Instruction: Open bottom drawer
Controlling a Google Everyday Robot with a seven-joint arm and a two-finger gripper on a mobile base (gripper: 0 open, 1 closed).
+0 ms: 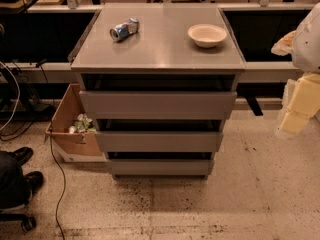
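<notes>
The grey cabinet (159, 49) stands in the middle of the camera view with three drawer fronts stacked. The bottom drawer (160, 167) is the lowest and smallest grey panel, just above the floor, with a dark gap above it; it looks pushed in, about in line with the middle drawer front (159, 141). The tall top drawer front (157, 104) is above that. My gripper (294, 120), white with yellowish ends, hangs at the right edge of the view, to the right of the cabinet, well apart from it and higher than the bottom drawer.
A crushed can (124, 29) and a white bowl (207, 35) lie on the cabinet top. An open cardboard box (70, 129) stands against the cabinet's left side. Cables (56, 174), a person's shoes (22, 156) and a chair wheel (27, 223) are at the left.
</notes>
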